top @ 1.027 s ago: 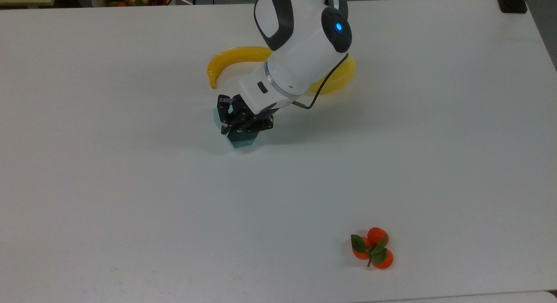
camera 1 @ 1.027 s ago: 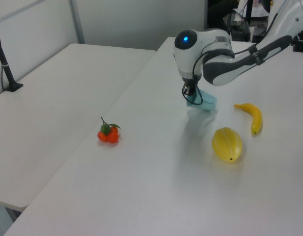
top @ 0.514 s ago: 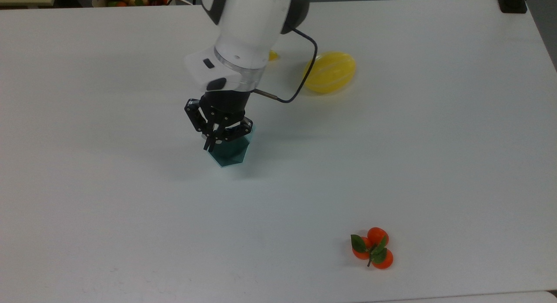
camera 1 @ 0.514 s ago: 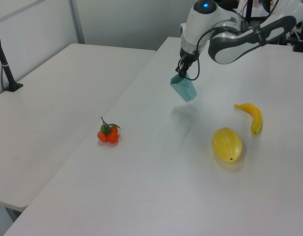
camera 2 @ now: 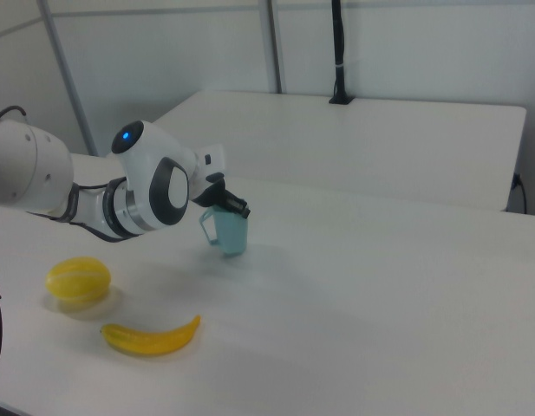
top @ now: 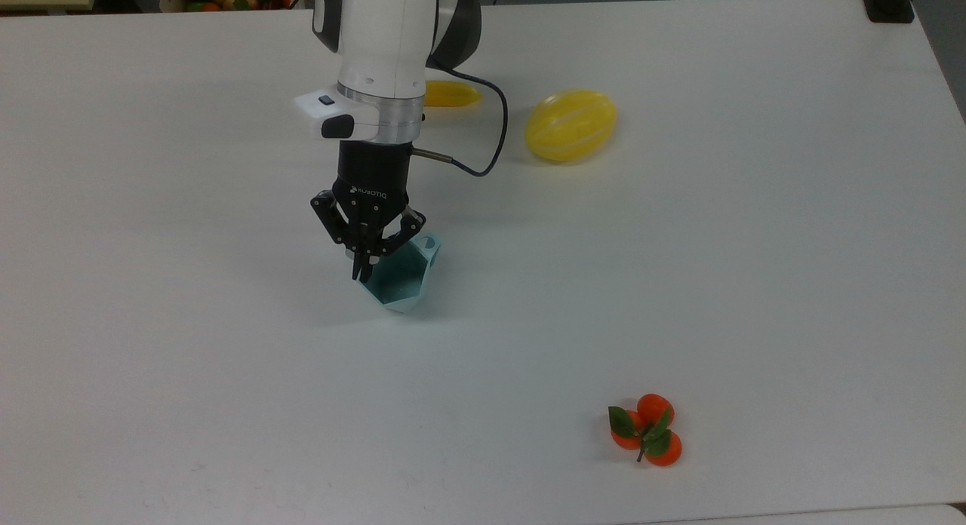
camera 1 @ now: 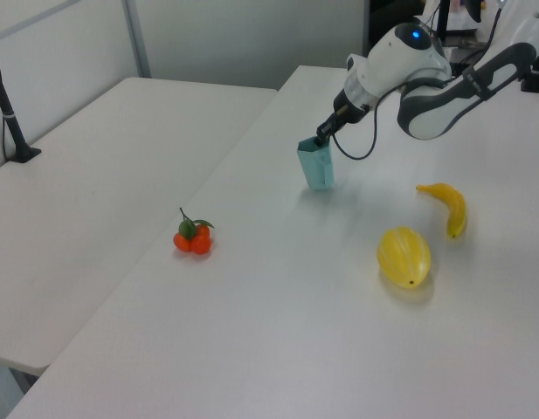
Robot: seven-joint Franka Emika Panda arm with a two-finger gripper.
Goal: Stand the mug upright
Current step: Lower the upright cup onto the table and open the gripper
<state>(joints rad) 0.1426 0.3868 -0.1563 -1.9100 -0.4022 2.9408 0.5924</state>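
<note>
On the white table (top: 151, 283), the gripper (top: 365, 272) points down and pinches the rim of the mug (top: 404, 280), with its fingers closed tight on the mug's wall. The mug is pale blue and stands with its mouth up near the middle of the table. In the left view it sits almost straight. To the top view's right a yellow banana (top: 447, 93) peeks out beside the arm, then comes a yellow melon (top: 571, 125). Well apart, toward the near edge, lie small tomatoes (top: 647, 428) with green leaves.
</note>
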